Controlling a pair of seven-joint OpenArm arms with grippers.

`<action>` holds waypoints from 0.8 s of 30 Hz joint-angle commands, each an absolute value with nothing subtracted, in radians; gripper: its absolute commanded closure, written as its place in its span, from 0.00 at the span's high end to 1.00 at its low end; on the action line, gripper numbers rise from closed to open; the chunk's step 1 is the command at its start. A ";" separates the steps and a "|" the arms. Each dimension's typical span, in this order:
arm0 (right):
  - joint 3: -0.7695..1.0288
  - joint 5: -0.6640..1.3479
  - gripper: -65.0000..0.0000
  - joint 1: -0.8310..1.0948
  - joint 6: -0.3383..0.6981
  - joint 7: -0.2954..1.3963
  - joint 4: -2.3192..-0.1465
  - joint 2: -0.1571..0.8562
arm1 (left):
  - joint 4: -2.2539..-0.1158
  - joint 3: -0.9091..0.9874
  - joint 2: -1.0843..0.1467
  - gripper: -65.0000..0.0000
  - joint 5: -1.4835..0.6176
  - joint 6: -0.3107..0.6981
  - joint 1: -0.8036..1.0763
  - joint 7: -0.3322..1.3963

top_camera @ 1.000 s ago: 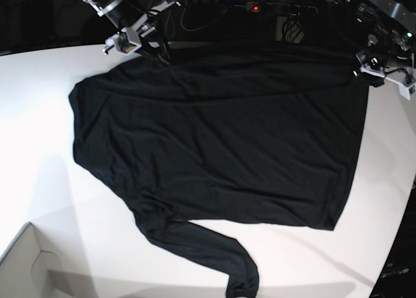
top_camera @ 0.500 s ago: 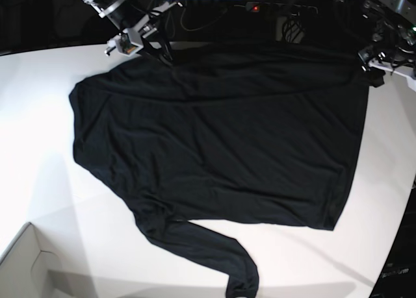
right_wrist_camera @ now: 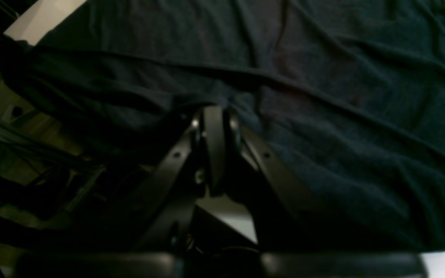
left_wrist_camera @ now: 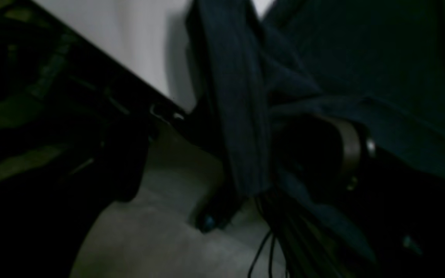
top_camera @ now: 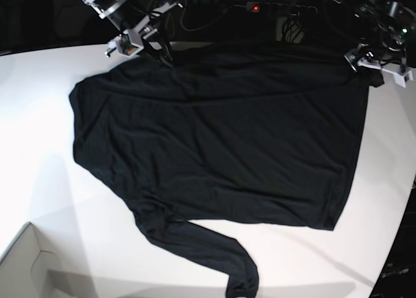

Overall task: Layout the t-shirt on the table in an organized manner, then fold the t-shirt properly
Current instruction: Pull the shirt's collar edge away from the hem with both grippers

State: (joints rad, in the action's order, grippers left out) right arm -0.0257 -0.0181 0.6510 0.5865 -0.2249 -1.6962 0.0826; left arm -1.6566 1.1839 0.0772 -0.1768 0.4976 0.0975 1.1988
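I've got the right claw (right_wrist_camera: 214,116) pinched on the shirt (top_camera: 221,142) edge to pin that corner; left claw (top_camera: 377,67) state I cannot tell.

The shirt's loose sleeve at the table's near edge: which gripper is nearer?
Right. The right gripper is at the shirt's far edge; the left gripper sits farther, at the far opposite corner.

No readable text, label or number shows anywhere, though both wrist views are dim.

White table (top_camera: 39,116) with curved edge, bearing a spread black t-shirt (top_camera: 221,142) and a white box corner (top_camera: 26,265).
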 commanded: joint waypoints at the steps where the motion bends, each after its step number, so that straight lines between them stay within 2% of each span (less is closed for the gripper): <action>1: -0.027 0.001 0.00 0.656 0.595 -0.254 -1.715 0.085 | -1.669 1.185 0.064 0.92 -0.185 0.496 0.097 1.182; 9: -0.027 0.001 0.00 0.656 0.595 -0.254 -1.715 0.085 | -1.612 1.184 0.064 0.92 -0.185 0.496 0.087 1.181; 10: -0.027 0.001 0.00 0.656 0.595 -0.254 -1.715 0.085 | -1.612 1.184 0.064 0.89 -0.186 0.498 0.087 1.181; 12: -0.027 0.001 0.00 0.656 0.595 -0.254 -1.715 0.085 | -1.612 1.184 0.064 0.78 -0.186 0.498 0.085 1.181; 17: -0.027 0.001 0.00 0.656 0.595 -0.254 -1.715 0.085 | -1.612 1.184 0.064 0.31 -0.186 0.498 0.084 1.179; 22: -0.025 0.001 0.00 0.656 0.595 -0.254 -1.716 0.085 | -1.612 1.185 0.062 0.00 -0.186 0.498 0.074 1.179; 24: -0.025 0.001 0.00 0.654 0.595 -0.254 -1.718 0.085 | -1.621 1.185 0.062 0.00 -0.186 0.498 0.074 1.179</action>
State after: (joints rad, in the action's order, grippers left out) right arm -0.0265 -0.0185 0.6487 0.5865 -0.2241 -1.6962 0.0826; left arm -1.6108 1.1873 0.0673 -0.1955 0.4953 0.0727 1.1664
